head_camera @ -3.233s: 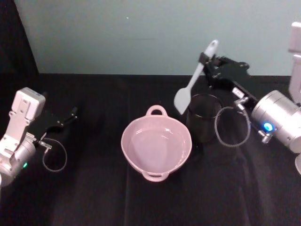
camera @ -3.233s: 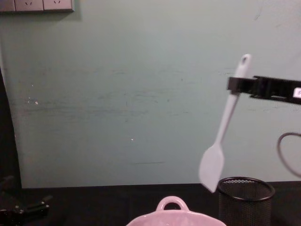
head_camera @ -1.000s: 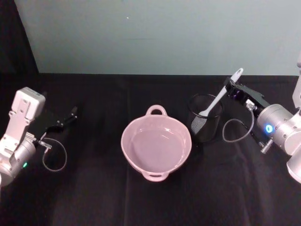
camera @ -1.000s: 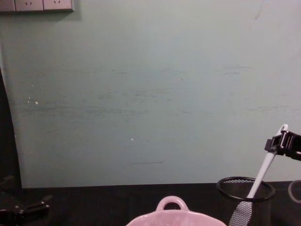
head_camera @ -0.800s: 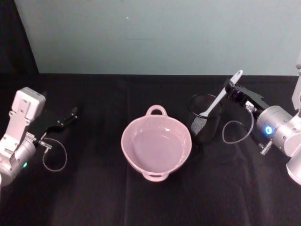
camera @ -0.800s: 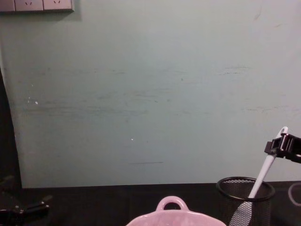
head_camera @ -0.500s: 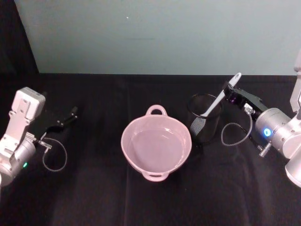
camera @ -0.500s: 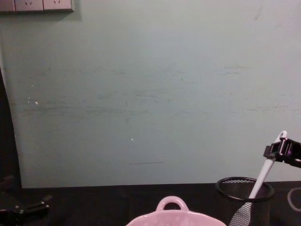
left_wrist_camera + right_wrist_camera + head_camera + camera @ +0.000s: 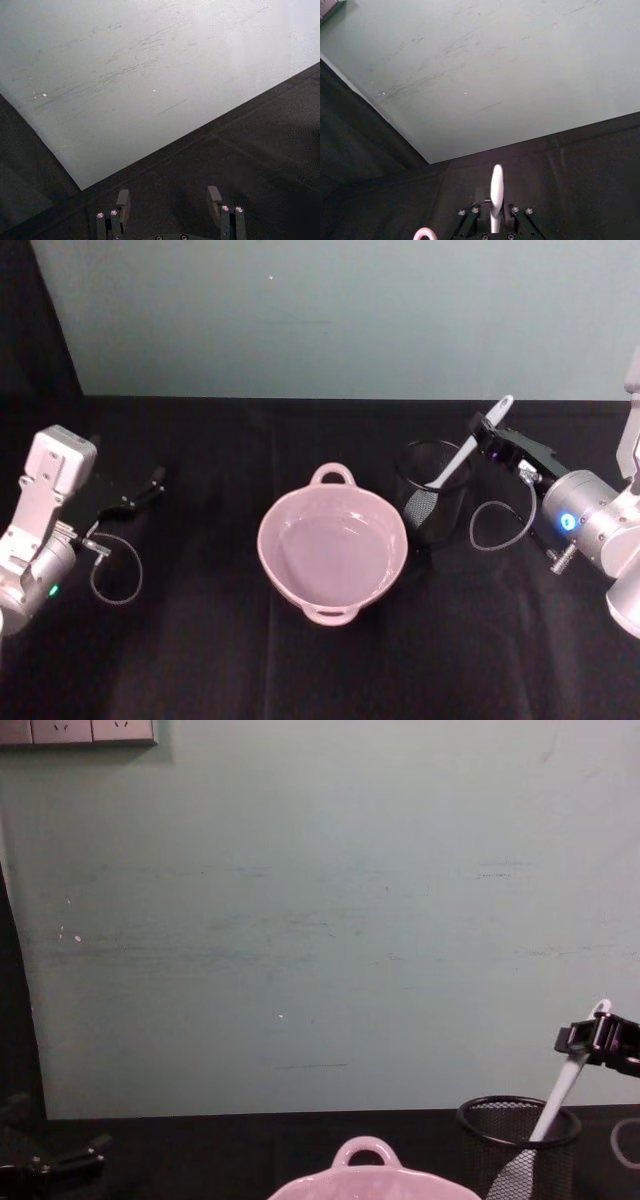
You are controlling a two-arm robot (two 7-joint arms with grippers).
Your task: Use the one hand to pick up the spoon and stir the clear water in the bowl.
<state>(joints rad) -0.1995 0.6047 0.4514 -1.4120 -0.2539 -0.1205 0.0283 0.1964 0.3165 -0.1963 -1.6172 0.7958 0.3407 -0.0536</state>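
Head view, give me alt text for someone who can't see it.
The right gripper grips the white spoon near its handle end, its blade down inside a black mesh cup. A pink bowl of water sits left of the cup; the left gripper rests far left.

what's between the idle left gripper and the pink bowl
Only bare black tablecloth, as the head view shows. The left gripper sits open at the table's left, the bowl at centre.

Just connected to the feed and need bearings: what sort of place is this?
Probably a lab test bench, not a kitchen: black cloth table, bare green wall with sockets, and just a pink bowl beside a mesh cup.
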